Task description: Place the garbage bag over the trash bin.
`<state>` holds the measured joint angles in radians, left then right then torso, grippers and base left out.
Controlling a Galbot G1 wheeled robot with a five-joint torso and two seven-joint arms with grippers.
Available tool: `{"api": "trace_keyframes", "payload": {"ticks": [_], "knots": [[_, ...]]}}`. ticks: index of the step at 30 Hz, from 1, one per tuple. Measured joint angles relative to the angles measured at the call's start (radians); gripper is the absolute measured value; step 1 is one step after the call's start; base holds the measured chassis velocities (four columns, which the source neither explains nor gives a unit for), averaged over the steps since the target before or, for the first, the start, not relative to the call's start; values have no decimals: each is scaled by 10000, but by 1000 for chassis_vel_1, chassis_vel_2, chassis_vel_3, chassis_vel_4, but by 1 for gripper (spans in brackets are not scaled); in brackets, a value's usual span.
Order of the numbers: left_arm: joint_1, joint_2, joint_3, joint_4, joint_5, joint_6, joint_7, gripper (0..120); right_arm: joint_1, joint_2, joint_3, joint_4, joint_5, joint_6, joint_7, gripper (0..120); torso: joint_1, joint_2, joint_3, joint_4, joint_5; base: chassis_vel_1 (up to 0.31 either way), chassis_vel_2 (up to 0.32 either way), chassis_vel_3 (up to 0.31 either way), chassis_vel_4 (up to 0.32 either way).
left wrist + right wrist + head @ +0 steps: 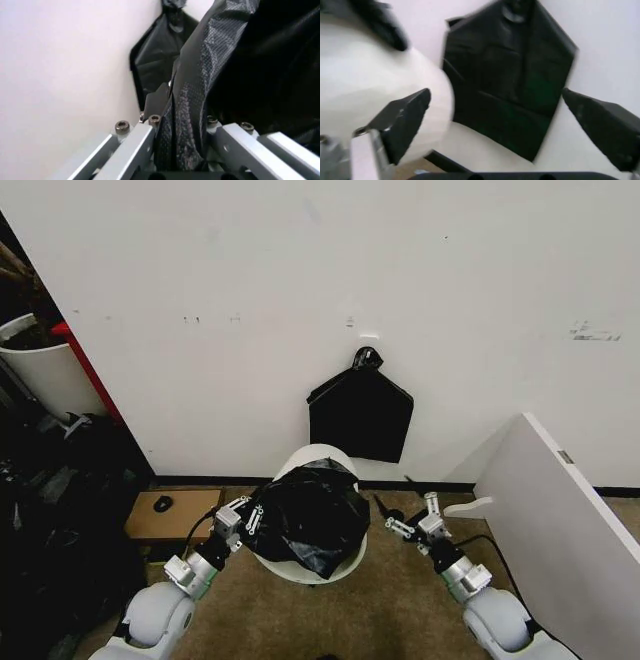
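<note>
Left gripper (247, 515): jaws closed on a fold of the garbage bag (308, 517). In the left wrist view the crinkled black film (190, 112) is pinched between the two metal fingers (142, 144), bunched and running up past them. The gripper sits at the left side of the bag, at bin-rim height.

Right gripper (408, 520): jaws spread wide, holding nothing. In the right wrist view the two dark pads (405, 122) stand well apart, with the white bin wall (375, 86) beside one of them and clear air between. The gripper is to the right of the bin, near but not touching.

Garbage bag: loose, glossy, heaped over the top of the trash bin (313, 565). It covers most of the mouth and hangs down the front. White rim shows at the back and along the lower front edge.

Trash bin: upright on the brown floor (390, 605), close to the white wall (300, 280).

A flat black bundle (361, 413) hangs on that wall above and behind the bin, knotted at its top. A white panel (560, 520) leans at the right. A low wooden board (175, 512) lies at the left along the wall base.
</note>
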<state>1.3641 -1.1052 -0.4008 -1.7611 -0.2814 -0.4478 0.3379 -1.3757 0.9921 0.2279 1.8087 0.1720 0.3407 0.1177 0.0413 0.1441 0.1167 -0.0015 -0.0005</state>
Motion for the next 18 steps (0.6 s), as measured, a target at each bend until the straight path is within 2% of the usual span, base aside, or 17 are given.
{"api": "trace_keyframes", "payload": {"ticks": [1,4,9,12,13,14,18], "knots": [[-3,-46,29,-3,65,15,-241,0,-136,-18,-33,469,61,-447,551,100,0,0,0,-1,3,0,0,0,0],[7,-217,194,-97,140,80,-862,0,-635,-155,-125,1729,292,-1129,1106,100,0,0,0,2,1,0,0,0,0],[-31,-544,474,-112,368,90,-1349,0,-1413,-520,-455,3141,-51,-1169,170,100,0,1,-1,-2,-2,0,0,0,0],[-105,-762,687,-128,434,167,-1700,0,-1705,-663,-689,3459,-1174,-639,-1067,100,0,1,-1,-1,-2,0,0,0,0],[-132,-832,774,-153,460,225,-1812,0,-1722,-643,-703,3420,-2034,-346,-1507,100,0,1,-1,-1,1,0,0,0,0],[-132,-832,774,-153,460,225,-1812,0,-1722,-643,-703,3420,-2034,-346,-1507,100,0,1,-1,-1,1,0,0,0,0],[-181,-938,967,-199,593,311,-1964,0,-1472,-312,-402,2956,-4990,398,-1990,96,0,0,-1,0,4,0,0,0,0]]}}
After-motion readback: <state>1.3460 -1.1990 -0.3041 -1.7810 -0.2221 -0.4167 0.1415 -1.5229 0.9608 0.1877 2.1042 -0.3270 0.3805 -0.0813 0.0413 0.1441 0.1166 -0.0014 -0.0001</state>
